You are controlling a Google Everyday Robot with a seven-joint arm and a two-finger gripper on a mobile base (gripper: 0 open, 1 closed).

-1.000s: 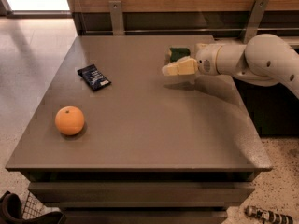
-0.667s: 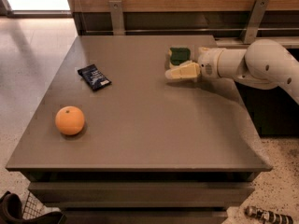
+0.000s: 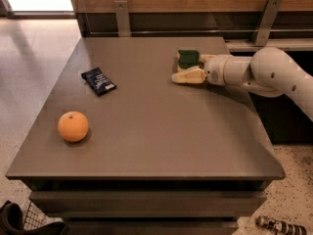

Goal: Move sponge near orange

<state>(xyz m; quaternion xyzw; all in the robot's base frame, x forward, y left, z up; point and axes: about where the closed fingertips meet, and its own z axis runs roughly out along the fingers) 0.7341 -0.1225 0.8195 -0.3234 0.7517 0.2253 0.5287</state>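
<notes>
Bench (image 3: pixel 161 136): brown top, seen from its front edge.

Sponge (image 3: pixel 188 58): far right part of the bench, near the back edge. Green side up, lying flat on the top.

My tool (image 3: pixel 177 66): at the sponge, low over the bench, reaching in from the right. It is set wide, with the sponge between its two pale fingers. Near finger (image 3: pixel 188 76) lies just along the sponge's front side. The far one shows only as pale bits behind the sponge. Whether either finger presses on the sponge, I cannot tell.

My arm (image 3: pixel 266 72): white, comes in from the right edge, roughly level with the bench top, wrist pointing left.

Orange (image 3: pixel 73 126): front left part of the bench, near the left edge, stem dimple up. Well apart from the sponge, with most of the bench top between them.

Packet (image 3: pixel 98 81): dark blue, flat, left of centre, lying at a slant. It sits behind the orange and well left of the sponge, touching neither.
</notes>
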